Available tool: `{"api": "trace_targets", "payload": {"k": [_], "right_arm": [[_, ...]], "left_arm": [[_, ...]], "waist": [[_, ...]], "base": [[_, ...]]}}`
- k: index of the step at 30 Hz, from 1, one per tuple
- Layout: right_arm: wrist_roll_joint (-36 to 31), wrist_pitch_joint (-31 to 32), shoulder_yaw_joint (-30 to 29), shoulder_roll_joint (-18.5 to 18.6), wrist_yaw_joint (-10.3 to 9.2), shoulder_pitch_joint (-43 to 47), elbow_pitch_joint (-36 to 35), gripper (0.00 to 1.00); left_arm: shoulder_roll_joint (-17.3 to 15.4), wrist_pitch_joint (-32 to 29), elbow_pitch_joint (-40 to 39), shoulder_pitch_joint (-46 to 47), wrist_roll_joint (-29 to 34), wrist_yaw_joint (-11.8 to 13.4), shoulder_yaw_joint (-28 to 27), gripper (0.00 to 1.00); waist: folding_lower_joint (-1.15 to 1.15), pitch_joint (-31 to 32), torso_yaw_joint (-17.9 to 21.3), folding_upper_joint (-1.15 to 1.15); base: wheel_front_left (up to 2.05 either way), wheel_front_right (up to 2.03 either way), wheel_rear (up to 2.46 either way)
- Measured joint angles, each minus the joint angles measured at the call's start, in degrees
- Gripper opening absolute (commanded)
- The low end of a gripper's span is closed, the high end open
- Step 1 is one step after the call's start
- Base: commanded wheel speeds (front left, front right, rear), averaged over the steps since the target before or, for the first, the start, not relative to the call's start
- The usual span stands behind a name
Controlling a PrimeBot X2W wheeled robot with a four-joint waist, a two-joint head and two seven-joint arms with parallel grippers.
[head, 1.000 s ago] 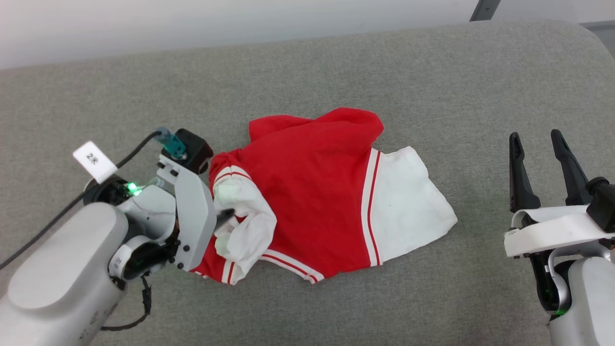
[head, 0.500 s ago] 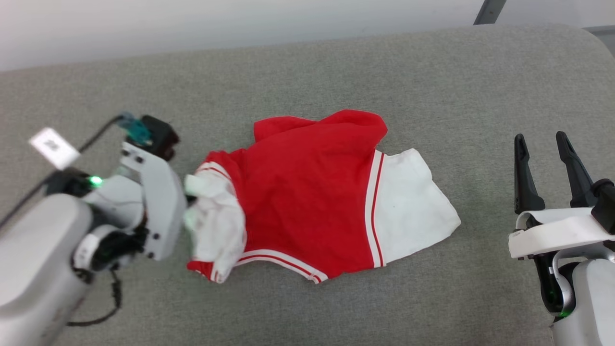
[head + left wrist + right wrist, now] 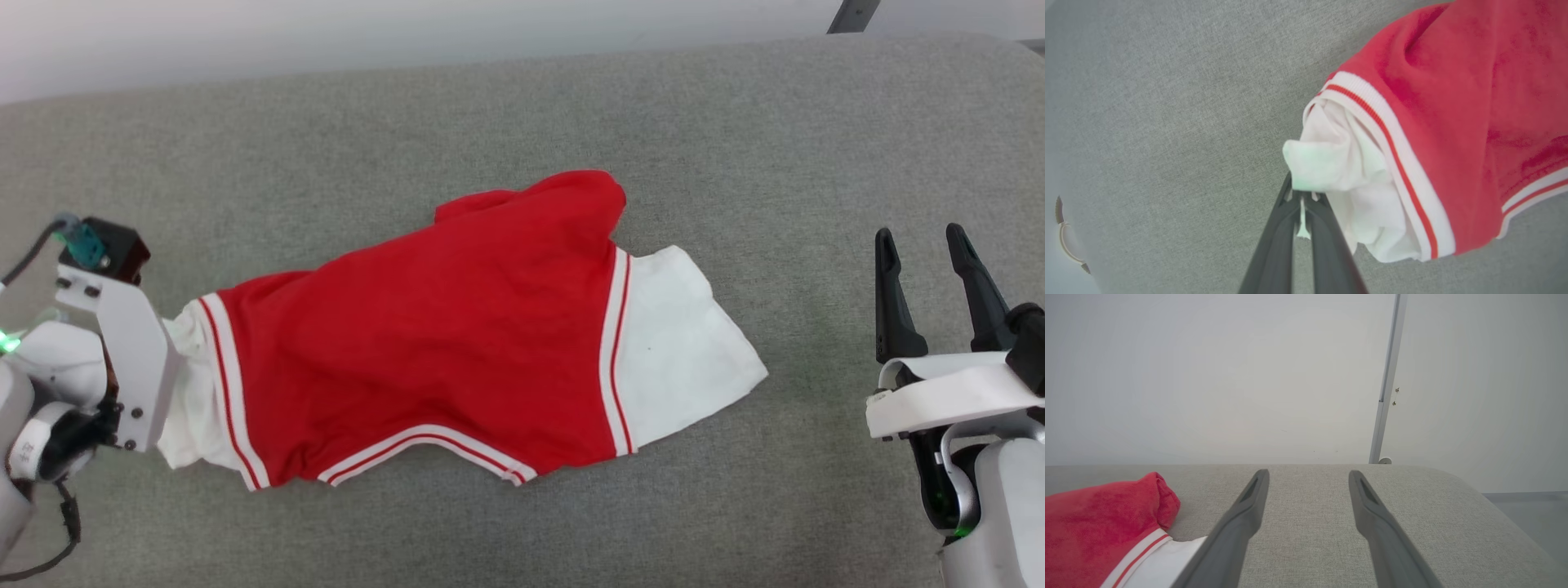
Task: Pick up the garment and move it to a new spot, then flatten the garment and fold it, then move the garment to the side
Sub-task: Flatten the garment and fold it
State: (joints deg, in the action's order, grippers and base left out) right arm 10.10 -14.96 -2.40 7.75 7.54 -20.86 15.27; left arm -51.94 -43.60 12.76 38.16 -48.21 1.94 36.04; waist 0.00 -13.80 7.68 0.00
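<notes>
Now garment (image 3: pixel 424 343) pulled leftward, left fingers (image 3: pixel 1276 253) apparently pinching sleeve (image 3: pixel 1331 163), right fingers (image 3: pixel 890 310) wide.

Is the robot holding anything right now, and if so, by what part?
Its left gripper pinches the red shirt by its white sleeve end; the right gripper holds nothing.

My head camera looks steeply down on the grey cushion (image 3: pixel 522 106), wide enough to take in the whole garment (image 3: pixel 457 327). The left wrist camera sits close, sighting along the left gripper (image 3: pixel 1302 197) at the white sleeve end (image 3: pixel 1331 171), which the head view shares at its left edge. The right wrist camera looks low and level across the cushion toward a pale wall (image 3: pixel 1208 375), catching the garment's other end.
</notes>
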Motion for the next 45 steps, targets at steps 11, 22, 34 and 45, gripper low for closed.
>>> {"api": "trace_targets", "payload": {"k": [11, 22, 34, 45], "right_arm": [[0.4, 0.0, 0.7, 0.7, 0.0, -1.0, 0.6, 1.0], [0.3, 0.0, -0.5, 0.8, 0.0, -0.2, 0.0, 1.0], [0.2, 0.4, -0.3, 0.8, 0.0, 0.4, -1.3, 1.0], [0.4, 1.2, 0.1, 1.5, 0.0, 0.5, -2.3, 1.0]], "left_arm": [[4.0, 7.9, 12.6, 0.6, 1.4, -2.4, 0.2, 1.0], [3.5, 6.3, 11.8, 1.0, -0.7, -2.9, -0.4, 1.0], [3.0, 3.3, 8.8, -4.3, -3.2, 0.3, 0.2, 1.0], [4.4, 5.2, 13.7, -5.3, -5.0, 0.4, -0.5, 1.0]], "waist": [[0.0, -1.0, 0.5, 0.0], [0.0, 0.1, -1.2, 0.0], [0.0, 0.6, -1.6, 0.0], [0.0, -0.2, -0.4, 0.0]], "base": [[0.0, 0.0, 0.0], [0.0, 0.0, 0.0], [0.0, 0.0, 0.0], [0.0, 0.0, 0.0]]}}
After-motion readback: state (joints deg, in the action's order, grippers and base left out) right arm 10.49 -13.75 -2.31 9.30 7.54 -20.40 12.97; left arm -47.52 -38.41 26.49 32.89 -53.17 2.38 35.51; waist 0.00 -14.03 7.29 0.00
